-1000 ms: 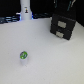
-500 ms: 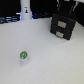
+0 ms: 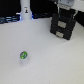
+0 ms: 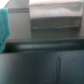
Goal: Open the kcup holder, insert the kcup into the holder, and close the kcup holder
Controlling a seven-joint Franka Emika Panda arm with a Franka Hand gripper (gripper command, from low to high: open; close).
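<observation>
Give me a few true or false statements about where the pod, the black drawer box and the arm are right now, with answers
1. The kcup stands on the white table. True.
2. The kcup sits inside the kcup holder. False: it stands apart, toward the exterior view's left.
3. The gripper is at the kcup holder. True.
4. The kcup's top is red. False: green.
5. The gripper holds the kcup. False: the kcup stands alone.

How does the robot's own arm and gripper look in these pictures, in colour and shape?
Little shows. In the exterior view the gripper is a blurry pale grey-white block with a dark part, cut off by the picture's edge above the black kcup holder. No markings can be made out. The wrist view shows a teal finger pad at its left edge.
</observation>
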